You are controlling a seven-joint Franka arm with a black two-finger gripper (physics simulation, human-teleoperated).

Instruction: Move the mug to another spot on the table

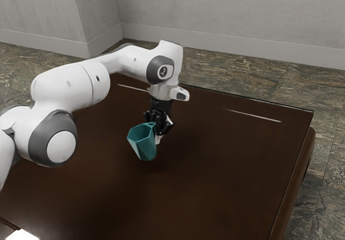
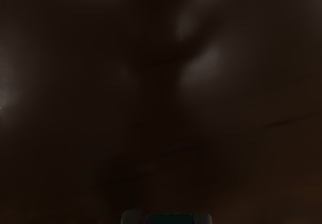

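Mug [image 1: 143, 142]: teal, tilted, clamped at its handle by the gripper [image 1: 158, 128], near the exterior frame's centre, apparently just clear of the table [image 1: 242, 164]. Carry slowly; level it before lowering onto bare tabletop.

From the arm's [image 1: 70, 89] side, the exterior view overlooks the table [image 1: 242, 159], whose dark top the wrist view faces closely.

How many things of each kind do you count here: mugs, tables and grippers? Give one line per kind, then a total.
mug (teal, tilted, gripped between the fingers): 1
table (dark brown): 1
gripper (black, two fingers): 1
Total: 3
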